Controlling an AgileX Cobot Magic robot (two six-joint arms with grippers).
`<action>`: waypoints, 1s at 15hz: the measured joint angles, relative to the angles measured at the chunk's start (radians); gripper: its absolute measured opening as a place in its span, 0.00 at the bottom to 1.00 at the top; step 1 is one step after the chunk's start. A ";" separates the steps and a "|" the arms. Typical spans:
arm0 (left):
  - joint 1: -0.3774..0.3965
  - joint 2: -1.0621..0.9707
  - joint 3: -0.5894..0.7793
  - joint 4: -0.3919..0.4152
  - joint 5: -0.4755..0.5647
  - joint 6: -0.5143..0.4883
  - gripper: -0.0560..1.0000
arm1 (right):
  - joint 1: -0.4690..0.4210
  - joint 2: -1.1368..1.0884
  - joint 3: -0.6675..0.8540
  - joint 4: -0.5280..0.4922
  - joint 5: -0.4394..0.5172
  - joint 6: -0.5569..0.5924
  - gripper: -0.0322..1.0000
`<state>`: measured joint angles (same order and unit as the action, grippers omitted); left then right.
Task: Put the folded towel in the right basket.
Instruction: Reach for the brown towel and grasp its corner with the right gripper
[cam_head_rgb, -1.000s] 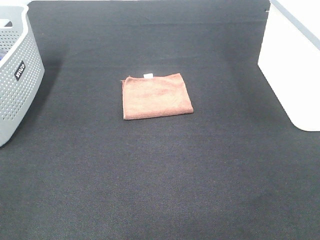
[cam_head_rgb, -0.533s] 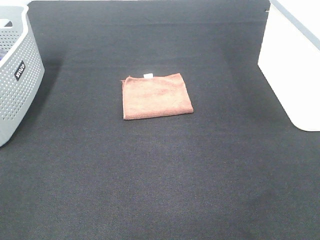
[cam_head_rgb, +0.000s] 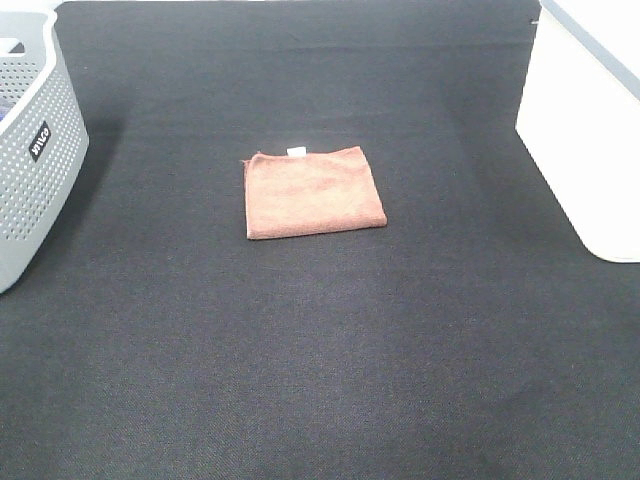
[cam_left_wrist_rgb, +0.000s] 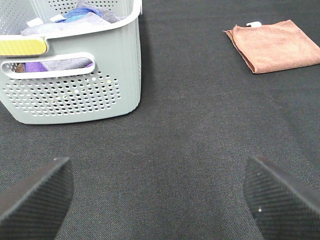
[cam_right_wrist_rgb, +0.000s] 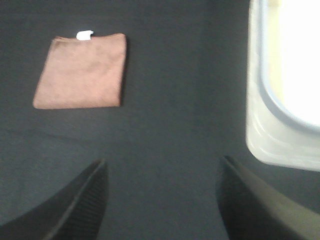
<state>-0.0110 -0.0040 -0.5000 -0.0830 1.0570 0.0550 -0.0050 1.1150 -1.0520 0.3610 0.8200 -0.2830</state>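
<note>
Towel look: I read the folded towel (cam_head_rgb: 314, 193) as rust-brown and folded into a flat, near-square pad. A small white tag (cam_head_rgb: 297, 151) shows at its far edge. The edges are tidy, and the far left corner is a little ragged.
Towel position: It lies flat on the black mat (cam_head_rgb: 320, 370), about mid-table in the high view. It sits between the two baskets and touches neither.
Right basket: The right basket (cam_head_rgb: 585, 140) is white and smooth-walled, at the right edge of the high view and cut off by the frame. It is well apart from the towel.
Left basket: The grey perforated basket (cam_head_rgb: 30, 170) stands at the left edge with a dark label on its wall. My left wrist view shows purple, blue and grey cloths inside.
Left gripper: The left gripper (cam_left_wrist_rgb: 159, 200) is spread wide and holds nothing. Its dark textured fingers (cam_left_wrist_rgb: 32, 195) are over bare mat near the grey basket.
Right gripper: The right gripper (cam_right_wrist_rgb: 162, 200) is only partly open and empty. It is above the mat, with the towel to one side and the white basket to the other. This view is soft, so fine detail is lost.
</note>
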 joint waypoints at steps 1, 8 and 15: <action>0.000 0.000 0.000 0.000 0.000 0.000 0.88 | 0.000 0.047 -0.039 0.028 0.002 -0.013 0.61; 0.000 0.000 0.000 0.000 0.000 0.000 0.88 | 0.135 0.336 -0.252 0.097 -0.004 -0.067 0.64; 0.000 0.000 0.000 0.000 0.000 0.000 0.88 | 0.244 0.771 -0.523 0.096 -0.035 0.107 0.64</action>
<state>-0.0110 -0.0040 -0.5000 -0.0830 1.0570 0.0550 0.2390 1.8860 -1.5750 0.4570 0.7850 -0.1760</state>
